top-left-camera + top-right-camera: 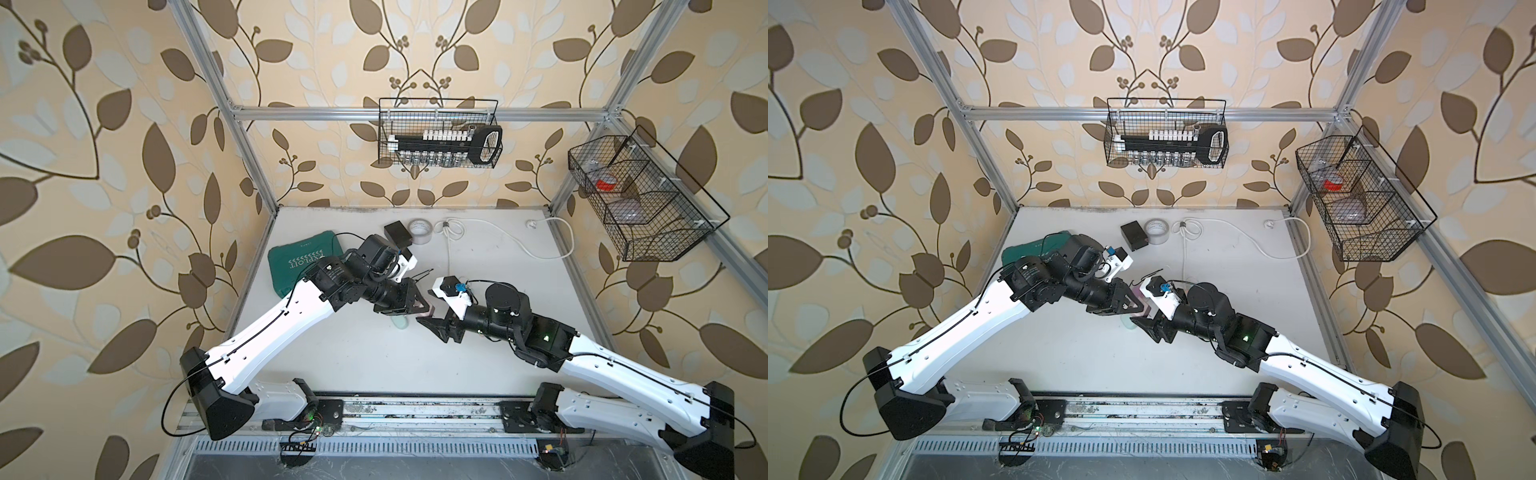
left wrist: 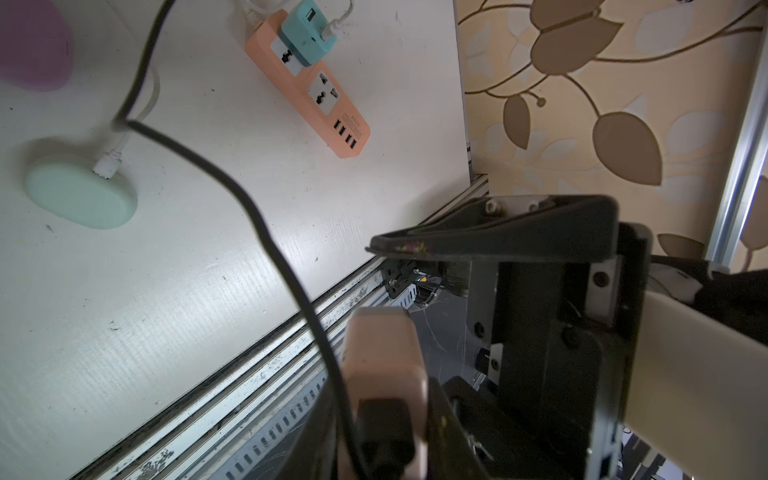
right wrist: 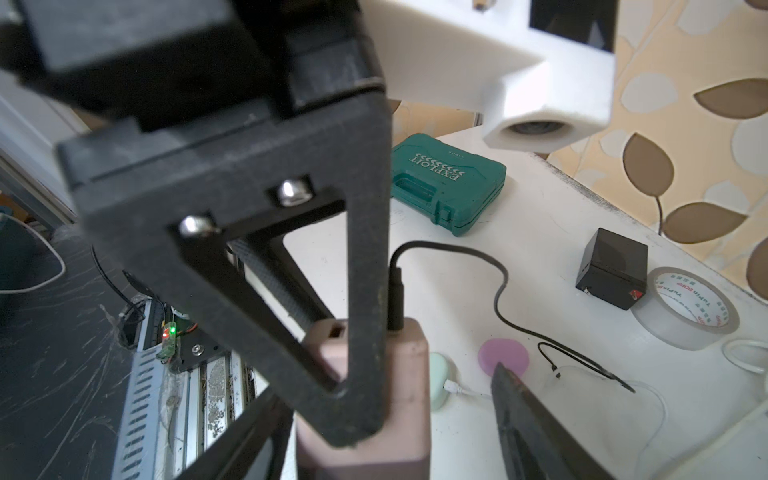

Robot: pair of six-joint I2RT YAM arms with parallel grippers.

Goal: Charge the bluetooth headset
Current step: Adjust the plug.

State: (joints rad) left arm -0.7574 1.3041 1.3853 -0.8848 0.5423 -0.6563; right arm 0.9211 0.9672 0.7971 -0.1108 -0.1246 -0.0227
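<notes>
My left gripper [image 1: 420,306] [image 2: 384,415] is shut on a pink power bank [image 2: 382,357] [image 3: 409,374], held above the table near its middle. A black cable [image 3: 500,291] is plugged into the bank's end. The cable's free plug [image 3: 557,371] lies on the table beside a lilac oval case [image 3: 503,357]. A mint-green oval case [image 2: 79,193] [image 1: 400,323] has a white cable plugged in; which case holds the bluetooth headset I cannot tell. My right gripper [image 1: 432,325] [image 3: 384,386] is open, its fingers [image 3: 519,415] either side of the power bank with a gap.
An orange power strip [image 2: 316,95] carries a teal adapter [image 2: 305,33] with the white cable. A green tool case [image 1: 299,266], black box [image 1: 398,235] and tape roll [image 1: 419,232] sit at the back. Wire baskets [image 1: 438,133] [image 1: 640,199] hang above. The front rail [image 2: 249,374] edges the table.
</notes>
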